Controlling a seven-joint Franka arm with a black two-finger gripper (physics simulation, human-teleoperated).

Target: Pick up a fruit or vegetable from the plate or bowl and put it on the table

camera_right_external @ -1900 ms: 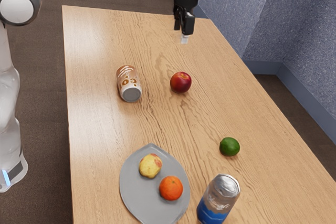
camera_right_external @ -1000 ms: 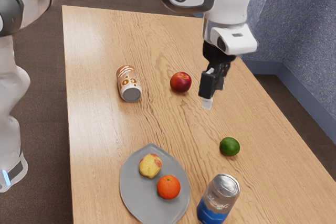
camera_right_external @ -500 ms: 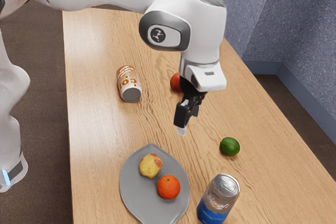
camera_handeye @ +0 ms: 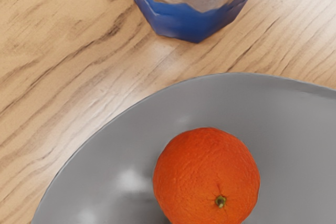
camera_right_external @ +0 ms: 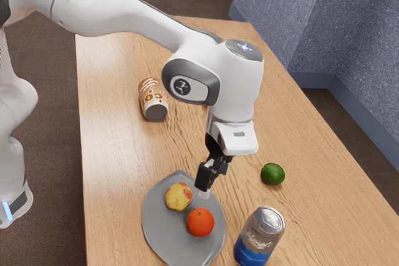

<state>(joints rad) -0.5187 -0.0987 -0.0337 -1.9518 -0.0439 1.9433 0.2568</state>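
The orange (camera_right_external: 200, 223) sits on the plate (camera_right_external: 163, 232), still to be picked; beyond it, the hand (camera_right_external: 207, 185) hovers near, spread or pressed together one cannot tell; lifting and setting on the bench (camera_right_external: 115, 154) remain

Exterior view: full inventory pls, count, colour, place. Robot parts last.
plate: 1, grey, on the table
orange: 1, orange, on the plate
mottled fruit: 1, yellow with reddish patches, on the plate beside the orange
upright can: 1, silver and blue, on the table beside the plate
lime: 1, green, on the table, past the upright can
lying can: 1, brown and white with a grey end, on its side on the table
table: 1, light wood, under it all
wall: speckled blue-grey, at the exterior view's right
floor: dark brown, around the table
arm: 1, white with grey, over the table
gripper: 1, black, low by the mottled fruit and orange
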